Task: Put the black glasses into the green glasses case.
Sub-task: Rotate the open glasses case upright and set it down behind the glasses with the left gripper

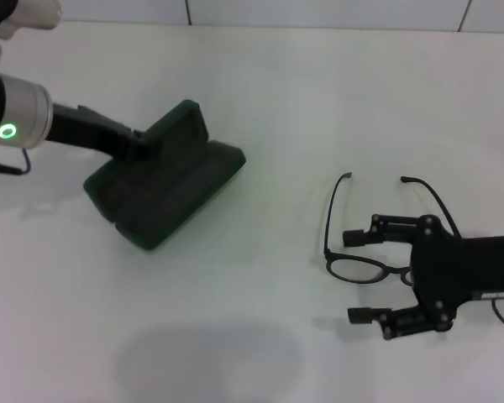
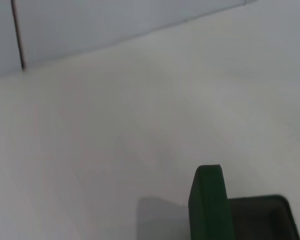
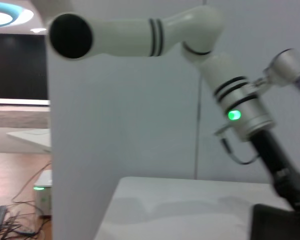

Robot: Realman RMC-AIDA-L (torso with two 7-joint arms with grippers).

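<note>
The green glasses case [image 1: 170, 195] lies open on the white table at the left, its lid [image 1: 181, 128] standing up. My left gripper [image 1: 139, 148] is at the lid's far-left edge, touching it. The left wrist view shows the lid's edge [image 2: 209, 205] and the dark lining [image 2: 262, 220]. The black glasses [image 1: 359, 270] lie on the table at the right, temple arms unfolded and pointing away. My right gripper [image 1: 363, 277] is open, its fingers on either side of one lens; the other lens is mostly hidden under the gripper.
The white table [image 1: 260, 319] runs back to a pale wall. The right wrist view shows my left arm [image 3: 240, 112], the table's edge [image 3: 120, 187] and a room beyond it.
</note>
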